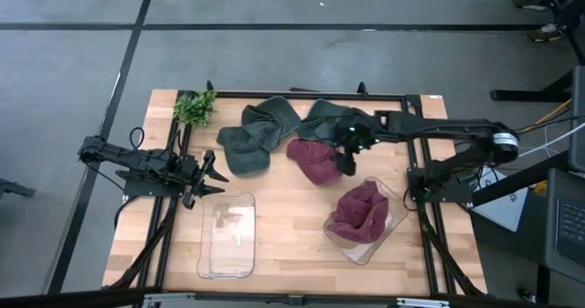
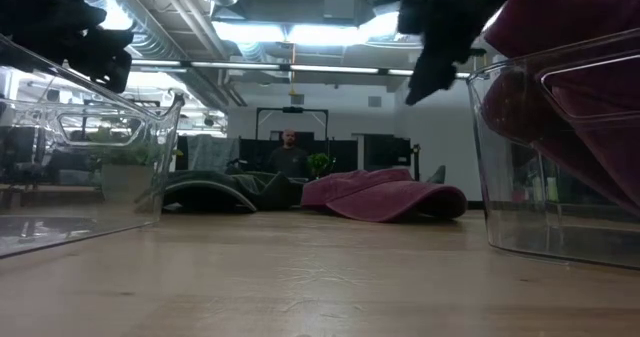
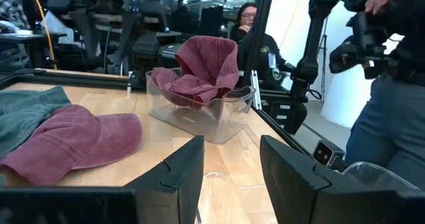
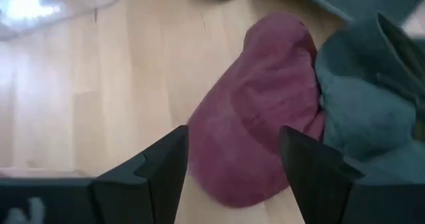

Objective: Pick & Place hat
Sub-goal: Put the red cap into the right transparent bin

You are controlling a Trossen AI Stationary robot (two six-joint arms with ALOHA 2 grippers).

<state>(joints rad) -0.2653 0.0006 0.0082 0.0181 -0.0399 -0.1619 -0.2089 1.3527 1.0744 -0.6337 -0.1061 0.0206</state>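
A maroon hat (image 1: pixel 313 160) lies flat on the wooden table near its middle, also seen in the low view (image 2: pixel 385 195) and the right wrist view (image 4: pixel 255 124). My right gripper (image 1: pixel 347 157) hangs open above it, fingers on either side of it in the right wrist view (image 4: pixel 232 164), touching nothing. Two dark green hats (image 1: pixel 256 136) (image 1: pixel 331 118) lie at the table's far side. A second maroon hat (image 1: pixel 358 212) sits in the clear bin at the right (image 1: pixel 391 218). My left gripper (image 1: pixel 212 178) waits open at the left, level.
A second clear bin (image 1: pixel 228 237) stands near the front left, with nothing in it. A small green plant (image 1: pixel 195 107) stands at the far left corner. People show in the room beyond the table (image 3: pixel 255 34) (image 3: pixel 392 111). Bare wood lies between the two bins.
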